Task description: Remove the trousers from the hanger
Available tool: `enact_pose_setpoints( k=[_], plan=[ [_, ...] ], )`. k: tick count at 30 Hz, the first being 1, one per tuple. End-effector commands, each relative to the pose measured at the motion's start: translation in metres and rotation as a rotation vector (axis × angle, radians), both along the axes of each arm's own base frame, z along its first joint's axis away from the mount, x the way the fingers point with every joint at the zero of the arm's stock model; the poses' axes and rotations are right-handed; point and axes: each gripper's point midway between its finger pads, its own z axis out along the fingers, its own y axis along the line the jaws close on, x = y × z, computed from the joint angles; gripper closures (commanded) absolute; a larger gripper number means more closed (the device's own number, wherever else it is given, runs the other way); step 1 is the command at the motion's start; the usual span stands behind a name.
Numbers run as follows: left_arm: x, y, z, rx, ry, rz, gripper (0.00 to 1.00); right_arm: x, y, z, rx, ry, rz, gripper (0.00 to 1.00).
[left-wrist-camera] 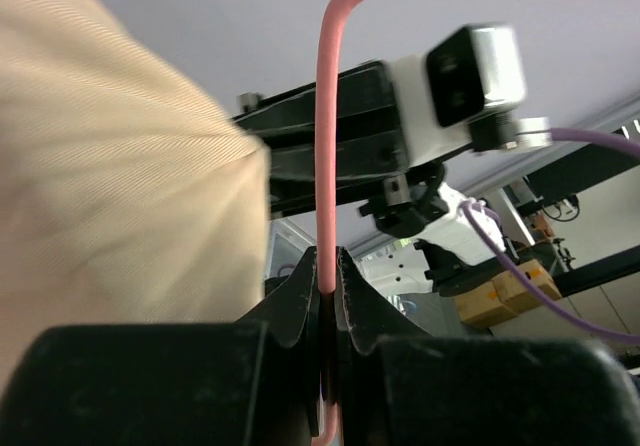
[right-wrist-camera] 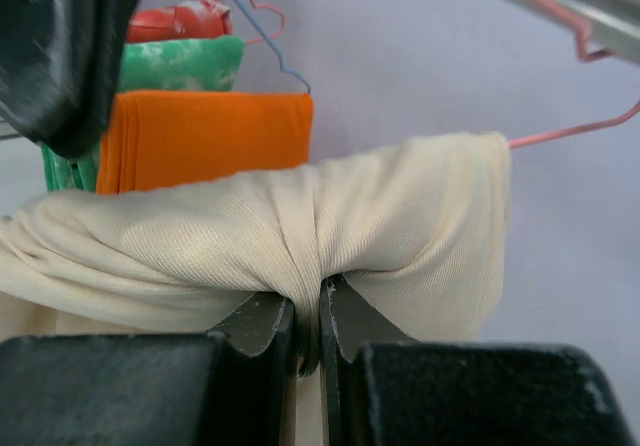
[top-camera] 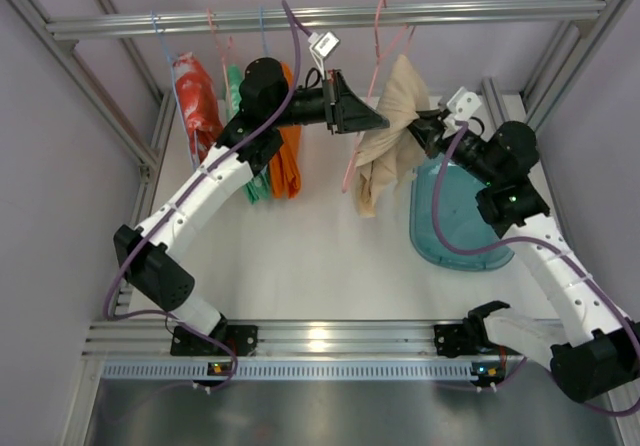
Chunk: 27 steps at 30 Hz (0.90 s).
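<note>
The pale beige trousers are draped over a pink wire hanger that hangs from the top rail. My left gripper is shut on the pink hanger wire, which runs up between its jaws, with the beige cloth just to its left. My right gripper is shut on a bunched fold of the beige trousers, reaching in from the right side. The orange trousers hang folded over another hanger further left.
A red garment and a green one hang left of the orange pair. A teal tub lies on the table under the right arm. The aluminium rail and frame posts enclose the space.
</note>
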Motion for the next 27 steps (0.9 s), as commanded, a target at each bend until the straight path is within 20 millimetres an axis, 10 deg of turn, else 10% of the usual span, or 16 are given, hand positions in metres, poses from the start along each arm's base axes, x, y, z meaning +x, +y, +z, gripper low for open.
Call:
enact_pose_setpoints(
  k=[1, 13, 27],
  plan=[
    [-0.003, 0.013, 0.020, -0.025, -0.166, 0.073, 1.00, -0.028, -0.012, 0.065, 0.053, -0.133, 0.013, 1.00],
    [0.031, 0.028, -0.034, 0.170, -0.150, 0.302, 1.00, -0.045, -0.029, 0.112, 0.074, -0.191, -0.029, 1.00],
    [0.042, 0.042, -0.033, 0.201, -0.171, 0.361, 1.00, -0.048, -0.034, 0.078, -0.039, -0.103, -0.020, 0.95]
  ],
)
